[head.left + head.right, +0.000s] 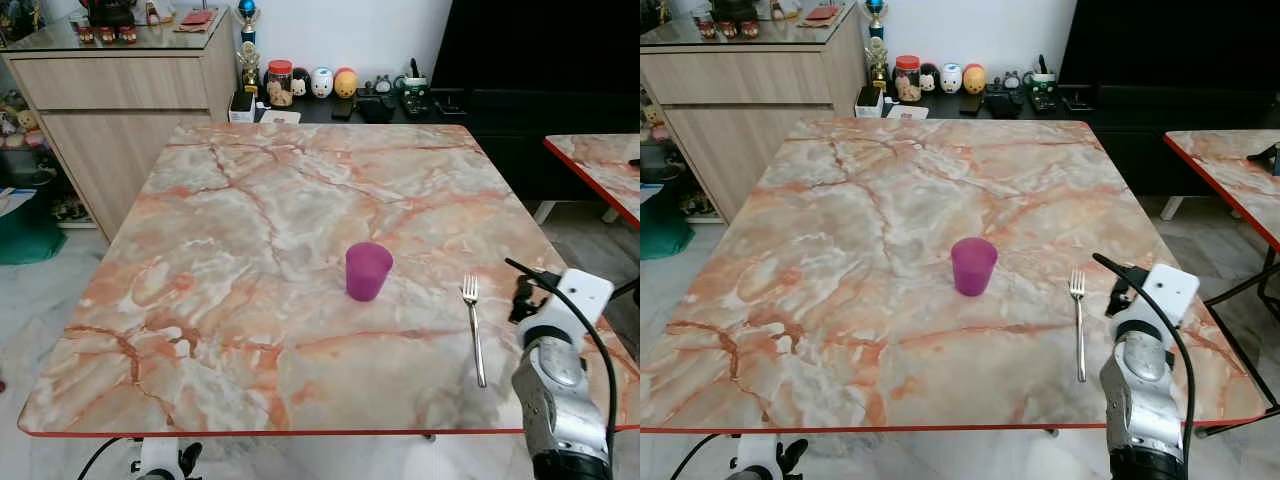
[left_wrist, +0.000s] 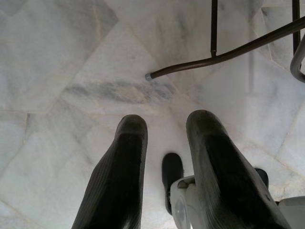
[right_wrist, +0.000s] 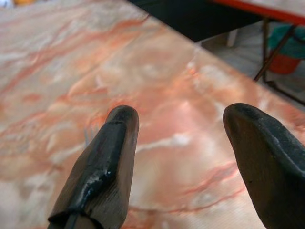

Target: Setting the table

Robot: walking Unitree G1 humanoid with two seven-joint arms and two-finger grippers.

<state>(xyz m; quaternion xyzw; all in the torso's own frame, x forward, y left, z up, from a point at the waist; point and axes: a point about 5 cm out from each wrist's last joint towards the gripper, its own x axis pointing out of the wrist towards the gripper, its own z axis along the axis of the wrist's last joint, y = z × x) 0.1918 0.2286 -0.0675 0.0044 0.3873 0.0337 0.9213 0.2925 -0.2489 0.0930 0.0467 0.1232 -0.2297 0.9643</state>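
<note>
The right gripper (image 3: 181, 157) stood with its jaws wide and empty, raised over the near right part of the table (image 1: 250, 220). The fork (image 1: 473, 328) lay flat just beside it, tines pointing away from the robot, handle toward the near edge. The cup (image 1: 367, 270) stood upright near the table's middle, apart from the fork. The left gripper (image 2: 164, 167) hung idle over the floor, jaws narrowly parted and empty.

The fork appeared not yet picked up, so the step in hand was judged to be reaching for it with the right arm. The next move called for grasping the fork.
</note>
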